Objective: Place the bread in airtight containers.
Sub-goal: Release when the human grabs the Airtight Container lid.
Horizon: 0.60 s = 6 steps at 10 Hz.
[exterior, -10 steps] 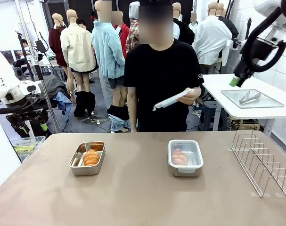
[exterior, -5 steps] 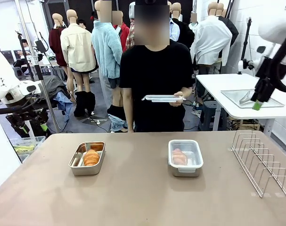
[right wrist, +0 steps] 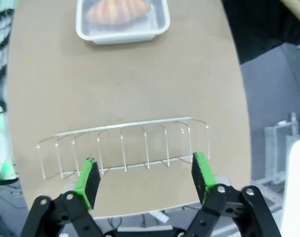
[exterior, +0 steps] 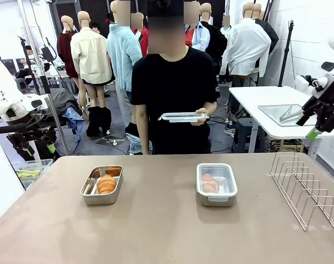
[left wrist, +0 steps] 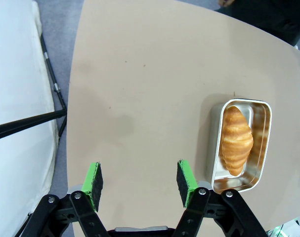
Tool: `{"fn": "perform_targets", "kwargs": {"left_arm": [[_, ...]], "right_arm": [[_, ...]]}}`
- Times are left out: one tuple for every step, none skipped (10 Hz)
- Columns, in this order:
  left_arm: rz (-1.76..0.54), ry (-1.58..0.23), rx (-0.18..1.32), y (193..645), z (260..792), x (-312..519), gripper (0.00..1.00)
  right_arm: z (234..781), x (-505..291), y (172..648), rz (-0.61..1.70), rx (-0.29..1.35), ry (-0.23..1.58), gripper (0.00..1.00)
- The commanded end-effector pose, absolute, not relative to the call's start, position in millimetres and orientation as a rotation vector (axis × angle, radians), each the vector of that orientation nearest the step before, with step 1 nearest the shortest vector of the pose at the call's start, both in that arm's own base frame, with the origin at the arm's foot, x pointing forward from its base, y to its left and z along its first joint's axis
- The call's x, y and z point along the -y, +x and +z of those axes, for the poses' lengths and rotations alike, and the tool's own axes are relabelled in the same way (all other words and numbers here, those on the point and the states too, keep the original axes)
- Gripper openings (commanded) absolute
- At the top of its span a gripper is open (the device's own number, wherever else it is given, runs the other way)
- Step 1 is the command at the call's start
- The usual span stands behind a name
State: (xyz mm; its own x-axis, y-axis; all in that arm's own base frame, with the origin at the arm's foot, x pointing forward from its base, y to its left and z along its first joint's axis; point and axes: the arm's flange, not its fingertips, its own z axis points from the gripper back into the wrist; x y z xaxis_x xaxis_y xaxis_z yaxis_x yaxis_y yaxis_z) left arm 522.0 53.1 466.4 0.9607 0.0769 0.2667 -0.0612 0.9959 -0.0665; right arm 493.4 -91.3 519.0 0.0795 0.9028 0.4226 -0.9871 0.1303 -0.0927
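- Left end effector [left wrist: 140,181]: fingers spread wide, nothing between green pads; hangs over bare tan table [left wrist: 140,89].
- Left wrist view: open tub [left wrist: 240,144] ahead and to right of left end effector, well apart. Steel, rounded corners, shiny inner walls. One roll [left wrist: 236,139] lies lengthwise inside, golden, ridged, glossy.
- Right end effector [right wrist: 145,177]: fingers also spread, empty. In front view it sits high at far right edge [exterior: 314,127], off table, green tip showing.
- Right wrist view: wire rack [right wrist: 122,145] just beyond the fingertips, thin metal loops in a row. Farther ahead, lidded tub [right wrist: 122,19], clear plastic lid on, 2nd roll [right wrist: 117,10] visible through it, blurred.
- Front view adds what wrist views lack: both tubs at once, open tub [exterior: 102,185] left, lidded tub [exterior: 216,183] right, well apart; rack [exterior: 304,190] at right.
- Front view also: person [exterior: 172,93] in black tee at far side, hand [exterior: 200,116] holding a flat clear lid [exterior: 182,116] level at waist height.
- Count: 2 tubs, 2 rolls (one per tub), 2 lids (one on, one in hand), 1 rack.
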Motion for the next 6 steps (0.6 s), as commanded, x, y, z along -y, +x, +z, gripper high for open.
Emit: {"fn": "perform_targets", "kwargs": {"left_arm": [[0.062,-0.045,0.274,521.5,468.1,-54.3,0.78],[0.062,-0.045,0.274,521.5,468.1,-54.3,0.78],[0.062,-0.045,0.274,521.5,468.1,-54.3,0.78],[0.062,-0.045,0.274,521.5,468.1,-54.3,0.78],[0.062,-0.045,0.274,521.5,468.1,-54.3,0.78],[0.062,-0.045,0.274,521.5,468.1,-54.3,0.78]], "right_arm": [[522.2,82.0,497.0,1.410,0.383,0.205,0.92],[522.2,82.0,497.0,1.410,0.383,0.205,0.92],[522.2,82.0,497.0,1.410,0.383,0.205,0.92],[522.2,82.0,497.0,1.410,0.383,0.205,0.92],[522.2,82.0,497.0,1.410,0.383,0.205,0.92],[522.2,82.0,497.0,1.410,0.383,0.205,0.92]]}}
